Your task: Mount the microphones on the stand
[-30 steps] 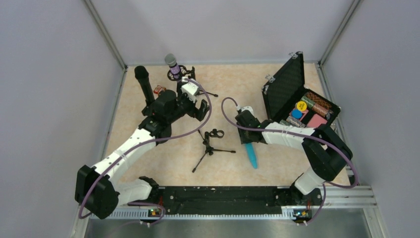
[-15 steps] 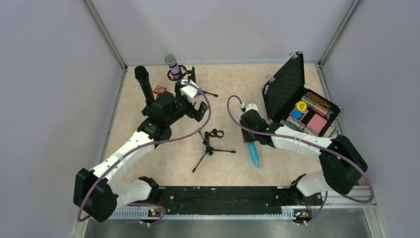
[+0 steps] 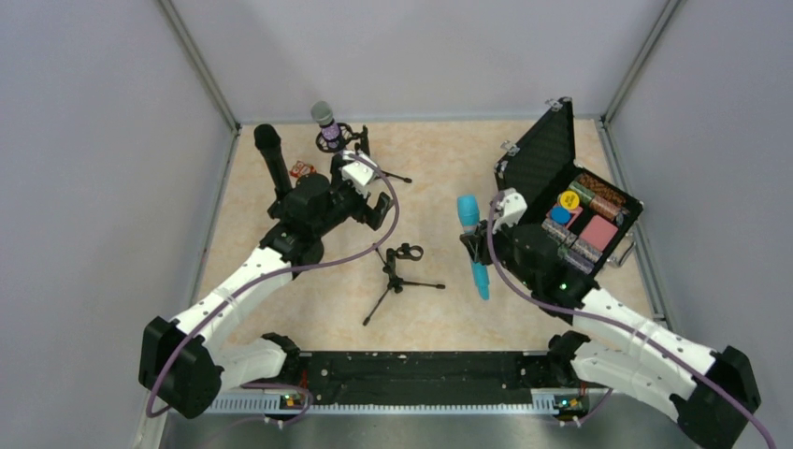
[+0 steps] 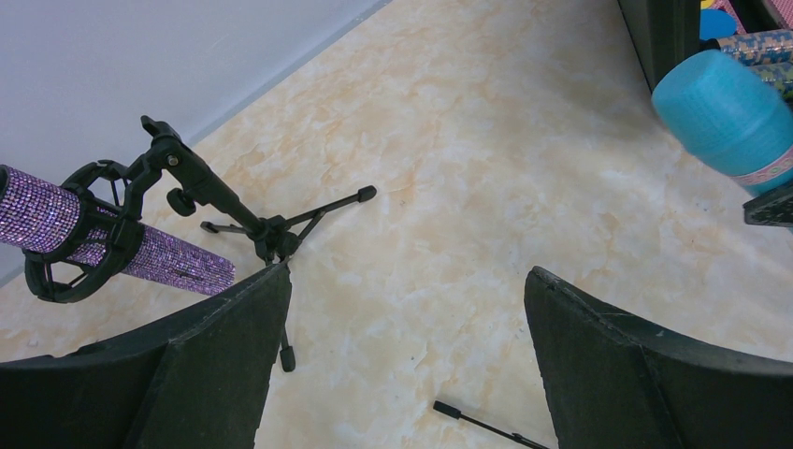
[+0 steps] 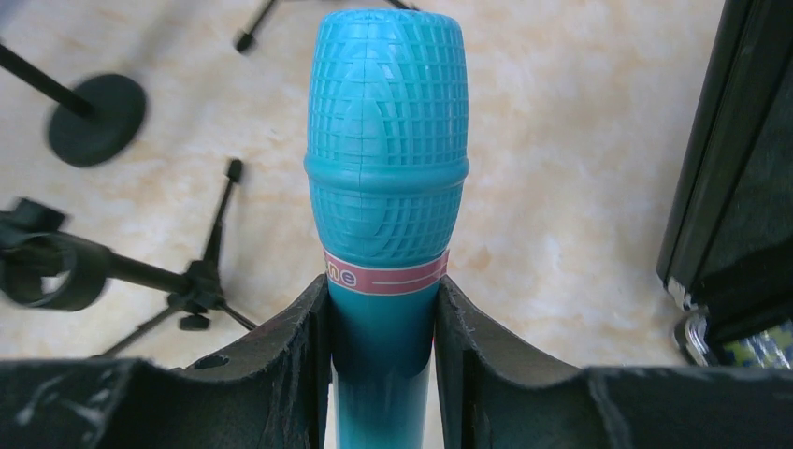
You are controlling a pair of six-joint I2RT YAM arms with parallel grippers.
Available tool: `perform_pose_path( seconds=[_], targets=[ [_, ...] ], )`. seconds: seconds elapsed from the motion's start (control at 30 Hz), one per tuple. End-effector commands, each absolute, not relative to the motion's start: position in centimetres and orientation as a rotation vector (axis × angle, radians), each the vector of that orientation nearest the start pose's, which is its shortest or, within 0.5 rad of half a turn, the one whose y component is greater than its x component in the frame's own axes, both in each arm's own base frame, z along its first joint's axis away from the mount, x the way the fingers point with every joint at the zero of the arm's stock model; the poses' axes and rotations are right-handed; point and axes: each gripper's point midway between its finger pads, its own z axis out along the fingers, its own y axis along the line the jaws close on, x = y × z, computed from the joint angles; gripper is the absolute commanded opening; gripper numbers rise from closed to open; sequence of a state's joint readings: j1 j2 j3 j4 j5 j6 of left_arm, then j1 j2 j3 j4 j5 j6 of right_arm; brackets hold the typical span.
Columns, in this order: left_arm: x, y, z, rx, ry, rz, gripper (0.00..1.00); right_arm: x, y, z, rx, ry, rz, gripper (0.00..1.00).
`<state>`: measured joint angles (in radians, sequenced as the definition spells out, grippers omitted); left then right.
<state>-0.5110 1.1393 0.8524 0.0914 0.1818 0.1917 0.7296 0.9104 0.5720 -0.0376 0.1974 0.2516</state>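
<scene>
Just beside case (image 3: pixel 538 164) edge, turquoise microphone (image 3: pixel 468 212)

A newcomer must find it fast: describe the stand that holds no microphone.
Start at the marbled beige table. Near its middle stands a small black tripod stand with an empty ring clip on top. The back stand holds the glittery purple microphone; this one holds nothing.

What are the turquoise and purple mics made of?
The turquoise microphone looks like matte moulded plastic: its head grid is moulded in one colour. The purple microphone is covered in glittering studs, probably a rhinestone wrap; its core is unclear.
</scene>
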Motion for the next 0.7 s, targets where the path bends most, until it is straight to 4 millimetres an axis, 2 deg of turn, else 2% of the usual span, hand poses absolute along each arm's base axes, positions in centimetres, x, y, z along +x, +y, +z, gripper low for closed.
perform_pose_path(
  seconds=[0.0,0.13,0.27,0.33,0.47,0.67],
  targets=[
    [34.0,-21.4,25.9,0.732,1.583,-0.369,0.99,24.7,21.1,25.0,-0.37,1.546,0.641,0.0],
    [34.0,-21.4,25.8,0.74,1.583,-0.364,0.99,23.0,20.2,29.0,-0.361,1.315,0.696,0.0],
    [34.1,-21.5,25.3,0.747,1.592,-0.367,0.99,21.7,19.9,31.6,-0.387,1.176,0.711,0.0],
    [34.0,-21.6,25.3,0.753,1.591,-0.371,0.99,20.6,20.4,32.8,-0.452,1.095,0.729,0.01],
    [34.1,-21.7,25.1,0.758,1.592,-0.371,0.99,19.1,20.4,35.1,-0.47,0.946,0.765,0.01],
    [34.1,-21.8,24.9,0.763,1.596,-0.373,0.99,18.5,20.5,37.5,-0.437,0.865,0.819,0.0]
  ],
)
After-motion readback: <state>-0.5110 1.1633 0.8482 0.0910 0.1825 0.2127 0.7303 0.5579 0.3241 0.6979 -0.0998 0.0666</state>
